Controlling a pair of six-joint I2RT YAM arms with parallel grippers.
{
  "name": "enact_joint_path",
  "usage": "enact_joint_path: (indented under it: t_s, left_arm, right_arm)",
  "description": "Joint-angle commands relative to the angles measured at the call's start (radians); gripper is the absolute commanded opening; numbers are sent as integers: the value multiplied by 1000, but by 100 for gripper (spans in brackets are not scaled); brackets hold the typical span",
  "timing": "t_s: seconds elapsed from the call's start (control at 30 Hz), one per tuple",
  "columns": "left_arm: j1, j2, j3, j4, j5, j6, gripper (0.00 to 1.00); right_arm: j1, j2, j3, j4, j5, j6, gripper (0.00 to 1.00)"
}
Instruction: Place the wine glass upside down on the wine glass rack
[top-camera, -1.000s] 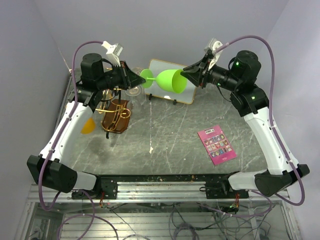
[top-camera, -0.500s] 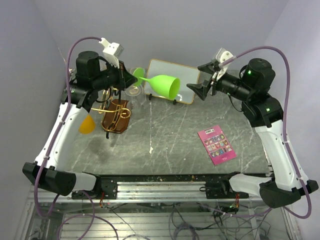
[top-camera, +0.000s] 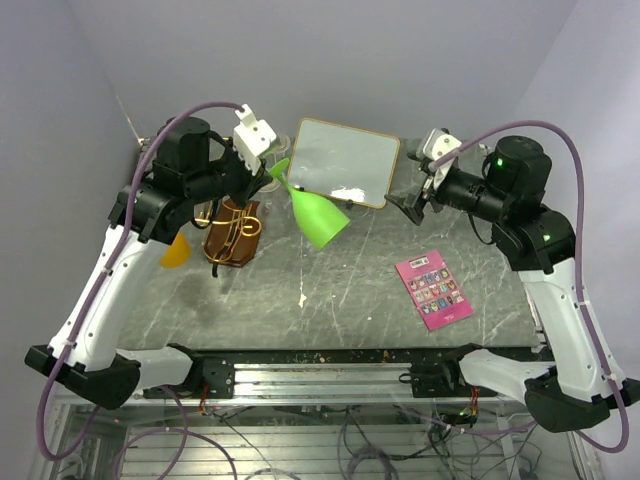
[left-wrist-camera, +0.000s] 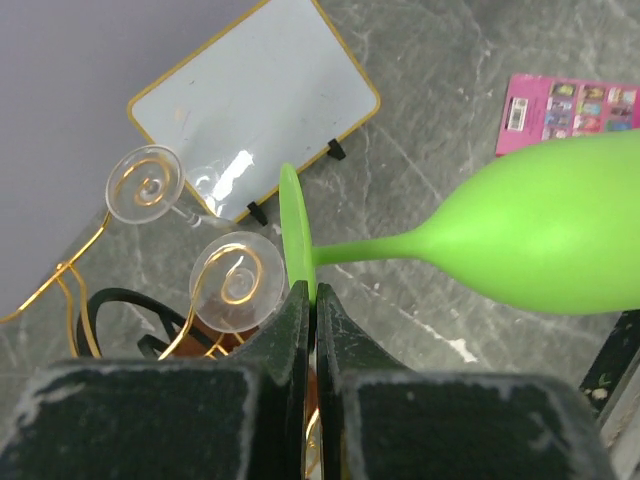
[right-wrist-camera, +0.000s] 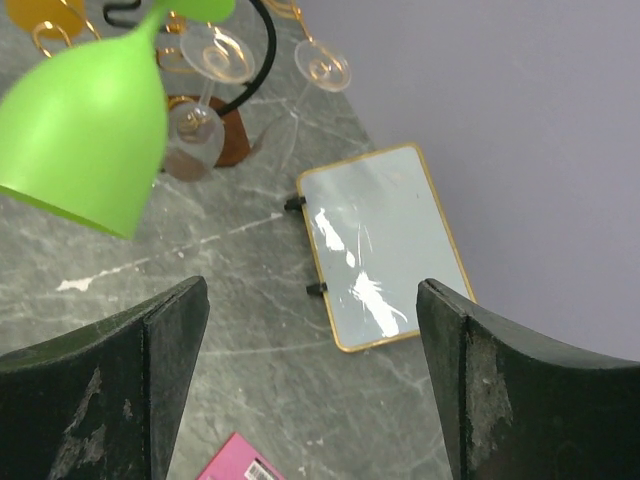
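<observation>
The wine glass rack (top-camera: 232, 235) stands at the far left of the desk (top-camera: 330, 300); two stemmed glasses (left-wrist-camera: 237, 282) hang in its arms, feet up, and a further glass (top-camera: 175, 250) sits just left of its base; the board (top-camera: 342, 162) leans at the far middle, right of the rack; the card (top-camera: 433, 290) lies flat on the right half, nearer the arms and well apart from the board; the wine glass (top-camera: 315, 215) is off the desk between rack and board, its foot in the left tool (top-camera: 276, 174), bowl tilted down toward the near right; the right tool (top-camera: 412, 205) is right of the board, apart from the wine glass.
</observation>
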Motion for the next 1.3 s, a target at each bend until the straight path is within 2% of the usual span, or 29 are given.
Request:
enact_joint_path:
  t_s: [0.0,0.1,0.23,0.47,0.97,1.13,1.27]
  left_arm:
    - [-34,-36,29,-101,-4,233,7]
    - [-55,-49,30,-187,40,393,7]
    - [-74,-61,20,-315,83,589,7]
    - [-84,-87,-7,-458,16,831,7]
    - [-69,-133,14,-560,-223,1033,7]
    - [-54,-140,-29,-483,-316,1025,7]
    - [-52,-132,-78,-413,-355,1005,7]
  right_arm:
    - [3,-2,-24,-53,70,-49,85]
    - [4,17,-45,-75,95,-53,91]
    - [3,4,-152,-57,117,-88,93]
    - [2,-33,-348,-14,198,-132,94]
    - [-14,-114,-605,144,230,-111,95]
    - [-45,-112,-634,176,167,-86,95]
    - [-96,-88,-644,189,58,-57,95]
